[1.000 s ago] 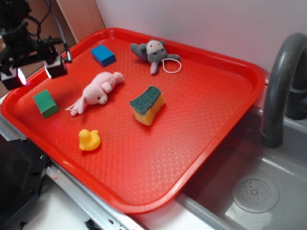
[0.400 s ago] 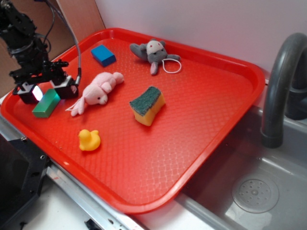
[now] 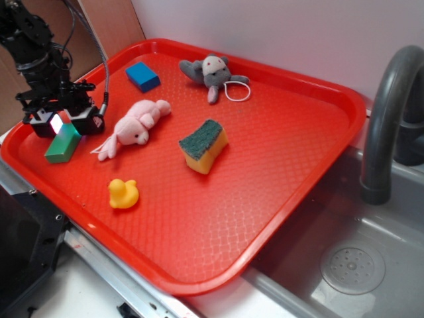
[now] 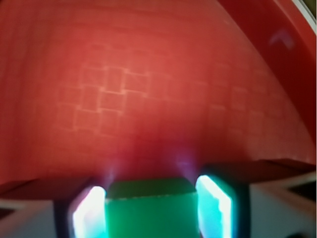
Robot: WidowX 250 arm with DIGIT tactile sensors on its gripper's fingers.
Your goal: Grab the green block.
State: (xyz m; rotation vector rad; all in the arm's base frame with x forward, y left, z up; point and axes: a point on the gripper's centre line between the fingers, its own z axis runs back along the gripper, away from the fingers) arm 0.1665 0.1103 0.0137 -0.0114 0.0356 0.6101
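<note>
Wrist | hand (image 4: 151, 206) pads flank green block (image 4: 151, 210) | contact unclear | plain, sharp-edged

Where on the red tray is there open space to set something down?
The widest bare stretch of the tray lies right of the sponge, toward the sink. A smaller patch sits below the duck. The left end is crowded: gripper, green block, pink plush.
</note>
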